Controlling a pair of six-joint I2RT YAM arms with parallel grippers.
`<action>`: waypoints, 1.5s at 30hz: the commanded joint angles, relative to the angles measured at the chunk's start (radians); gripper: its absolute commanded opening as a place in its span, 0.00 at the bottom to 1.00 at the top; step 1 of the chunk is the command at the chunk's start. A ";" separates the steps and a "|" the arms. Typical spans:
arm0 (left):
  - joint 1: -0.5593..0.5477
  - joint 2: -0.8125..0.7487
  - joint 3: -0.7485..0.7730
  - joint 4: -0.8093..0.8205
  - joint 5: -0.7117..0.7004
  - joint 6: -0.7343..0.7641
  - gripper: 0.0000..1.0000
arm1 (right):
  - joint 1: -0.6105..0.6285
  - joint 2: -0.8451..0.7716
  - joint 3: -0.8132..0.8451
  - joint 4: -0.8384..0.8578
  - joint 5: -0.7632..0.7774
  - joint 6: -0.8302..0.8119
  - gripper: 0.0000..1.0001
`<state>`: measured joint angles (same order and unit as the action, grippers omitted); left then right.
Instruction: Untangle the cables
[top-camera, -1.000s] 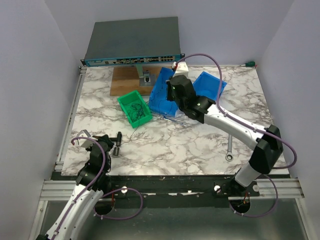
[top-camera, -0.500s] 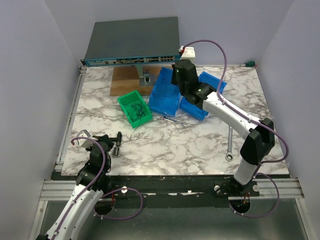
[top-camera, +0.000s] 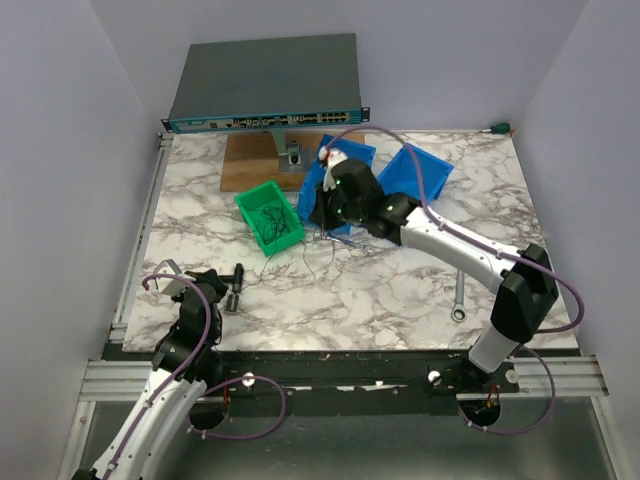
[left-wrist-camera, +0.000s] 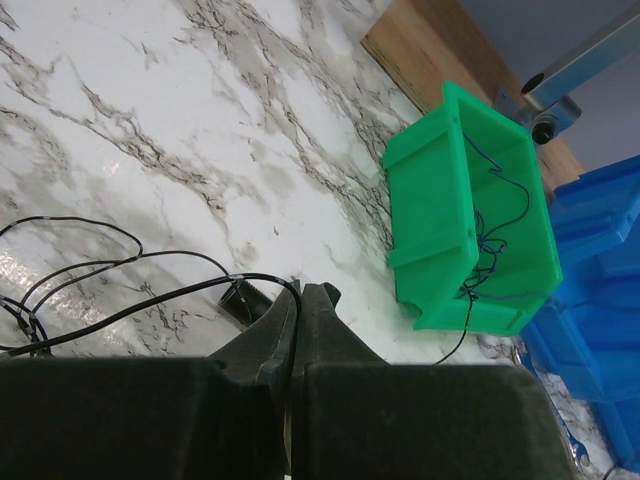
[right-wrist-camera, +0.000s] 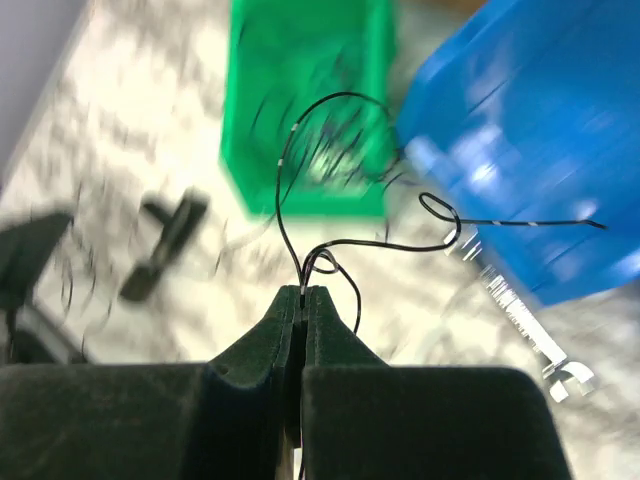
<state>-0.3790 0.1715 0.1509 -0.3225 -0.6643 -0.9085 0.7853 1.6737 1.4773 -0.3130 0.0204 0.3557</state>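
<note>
A tangle of thin dark cables (top-camera: 272, 220) lies in the green bin (top-camera: 253, 200), which also shows in the left wrist view (left-wrist-camera: 420, 200). My right gripper (top-camera: 323, 220) hangs just right of the bin and is shut (right-wrist-camera: 303, 291) on one thin black cable (right-wrist-camera: 285, 170). That cable loops up and trails right over a blue bin (right-wrist-camera: 540, 120). My left gripper (top-camera: 222, 285) rests low at the near left. It is shut (left-wrist-camera: 298, 290) with a thin black cable (left-wrist-camera: 150, 262) running into its jaws and several loops on the table.
Two blue bins (top-camera: 418, 168) stand behind the right gripper. A silver wrench (top-camera: 459, 295) lies at the right and a small metal tool (top-camera: 345, 240) by the blue bins. A black cylinder (left-wrist-camera: 245, 300) lies at my left fingertips. A network switch (top-camera: 265, 85) and wooden board (top-camera: 250, 160) stand at the back.
My right arm has swung from above the blue bins down and left toward the green bin, and a thin black cable now dangles from it. The left arm has not moved.
</note>
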 joint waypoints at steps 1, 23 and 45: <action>0.000 0.000 -0.010 0.012 0.007 0.013 0.00 | 0.087 -0.045 -0.061 -0.068 -0.175 0.014 0.01; 0.000 -0.004 -0.010 0.010 0.011 0.014 0.00 | 0.057 -0.031 0.039 -0.160 -0.333 -0.017 0.01; 0.001 0.004 -0.008 0.013 0.012 0.017 0.00 | 0.077 -0.115 -0.149 -0.045 -0.476 -0.032 0.01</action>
<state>-0.3790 0.1780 0.1509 -0.3183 -0.6640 -0.9043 0.8566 1.6363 1.2854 -0.3965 -0.4618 0.3283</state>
